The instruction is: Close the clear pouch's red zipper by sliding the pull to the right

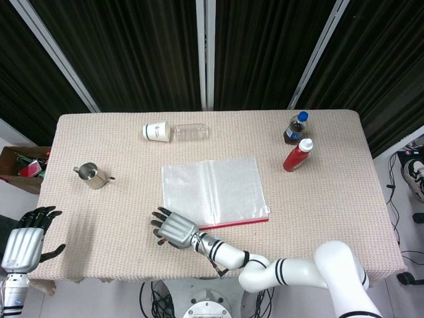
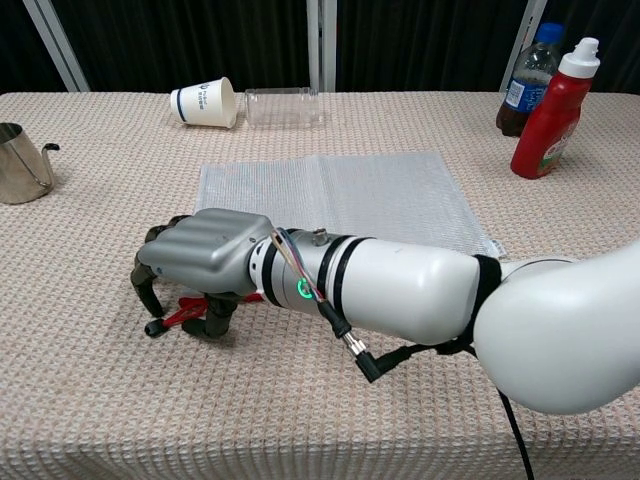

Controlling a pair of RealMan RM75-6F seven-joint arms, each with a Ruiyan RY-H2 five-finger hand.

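The tabletop (image 1: 331,199) is lying under a beige, woven, bumpy cloth. The right arm (image 2: 420,300), white and glossy with black rings, is reaching across the near edge toward the left, forearm lying low over the cloth. The clear pouch (image 1: 213,191), a flat rectangle of ribbed translucent plastic, is lying at the middle of the tabletop, with its red zipper (image 1: 238,222) running along the near edge.

The right hand (image 2: 200,262), silver-backed with black fingers, is arching palm-down over the pouch's near-left corner, fingers curled downward, tips at the cloth. The red pull (image 2: 178,317), with its small black end, is lying beneath the hand between the fingertips; whether the fingers are actually pinching it I cannot tell. The left hand (image 1: 26,240) is hanging beyond the tabletop's left edge, fingers spread and holding nothing.

The red squeeze bottle (image 2: 548,108) and a dark-liquid bottle (image 2: 520,80) are standing at the far right. A paper cup (image 2: 205,102) and a clear jar (image 2: 284,107) are lying on their sides at the far edge. A steel pitcher (image 2: 20,163) is standing at the left.
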